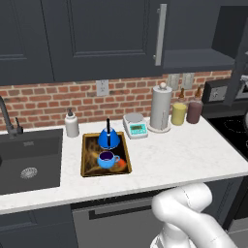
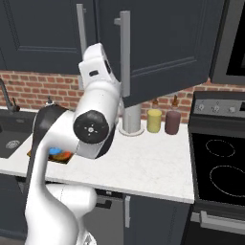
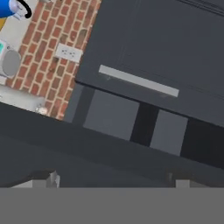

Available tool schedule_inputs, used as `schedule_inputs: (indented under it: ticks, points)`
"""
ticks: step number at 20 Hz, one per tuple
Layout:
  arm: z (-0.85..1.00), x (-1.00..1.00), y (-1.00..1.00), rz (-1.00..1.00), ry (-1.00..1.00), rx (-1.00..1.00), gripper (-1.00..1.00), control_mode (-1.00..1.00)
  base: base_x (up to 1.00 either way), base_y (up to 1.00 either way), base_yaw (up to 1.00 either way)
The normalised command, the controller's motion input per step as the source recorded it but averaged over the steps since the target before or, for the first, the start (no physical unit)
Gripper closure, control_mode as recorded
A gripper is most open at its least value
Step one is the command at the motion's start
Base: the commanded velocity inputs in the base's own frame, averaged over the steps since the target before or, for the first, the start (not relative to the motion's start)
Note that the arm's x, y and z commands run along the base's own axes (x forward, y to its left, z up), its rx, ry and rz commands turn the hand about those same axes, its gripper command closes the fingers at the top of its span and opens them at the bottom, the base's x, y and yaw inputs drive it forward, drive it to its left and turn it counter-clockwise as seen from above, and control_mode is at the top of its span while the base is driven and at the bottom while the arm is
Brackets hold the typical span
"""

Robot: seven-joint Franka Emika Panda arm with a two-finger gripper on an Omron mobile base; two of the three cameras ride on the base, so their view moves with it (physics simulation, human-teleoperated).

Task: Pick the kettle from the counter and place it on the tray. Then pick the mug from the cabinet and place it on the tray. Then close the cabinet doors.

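Note:
The blue kettle (image 1: 108, 139) and the small blue mug (image 1: 107, 159) both stand on the dark tray (image 1: 85, 160), which lies on the white counter (image 1: 184, 155) right of the sink. Above, the left cabinet door (image 1: 106, 38) is closed flat. The right cabinet door (image 2: 167, 48) hangs partly open, and the dark inside of the cabinet (image 1: 193, 29) shows. My arm reaches up toward that door. In the hand view my gripper (image 3: 113, 179) is open, its fingertips (image 3: 52, 177) wide apart with nothing between them, close to a dark door panel. The kettle (image 3: 11, 6) peeks in at that view's corner.
A dark sink (image 1: 29, 164) with a faucet sits at the left. Along the brick wall stand a soap dispenser (image 1: 71, 123), a kitchen scale (image 1: 135, 127), a paper towel roll (image 1: 161, 109) and two canisters (image 1: 179, 114). A black stove (image 2: 220, 167) adjoins the counter's right end.

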Motion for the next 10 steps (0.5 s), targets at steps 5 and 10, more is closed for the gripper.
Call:
schedule_inputs:
  ticks: [5, 10]
  points:
    - [-0.01, 0.87, 0.32, 0.13, 0.00, 0.00, -1.00, -1.00, 0.00, 0.00, 0.00]
    - [-0.02, 0.93, 0.09, 0.03, 0.00, 0.00, -1.00, -1.00, 0.00, 0.00, 0.00]
